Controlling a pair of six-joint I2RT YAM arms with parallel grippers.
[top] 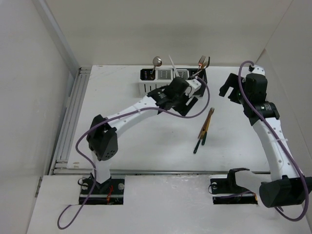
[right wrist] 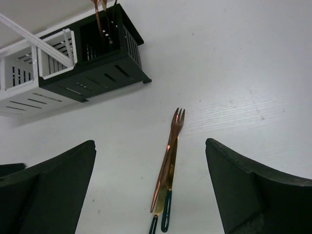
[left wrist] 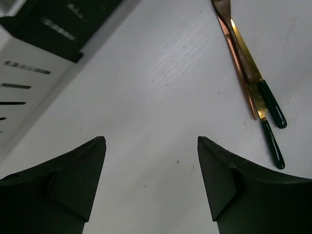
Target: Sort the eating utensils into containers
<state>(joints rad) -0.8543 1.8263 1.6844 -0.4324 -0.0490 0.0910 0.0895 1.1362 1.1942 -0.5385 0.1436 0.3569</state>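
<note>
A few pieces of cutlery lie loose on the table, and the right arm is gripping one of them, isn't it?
No. The cutlery lies loose on the table, but the right arm grips nothing: the right wrist view shows its jaws open and empty above the pieces.

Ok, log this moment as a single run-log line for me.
left gripper: open, empty, by containers | right gripper: open, empty | loose utensils: lying together on table | stored utensils: standing in containers

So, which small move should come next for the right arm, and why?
Probably draw the right tool back to the right, away from the cutlery on the table, so the left arm can go for it: its jaws stand open and empty, and the fork lies nearly centred in its wrist view, outside the containers.
</note>
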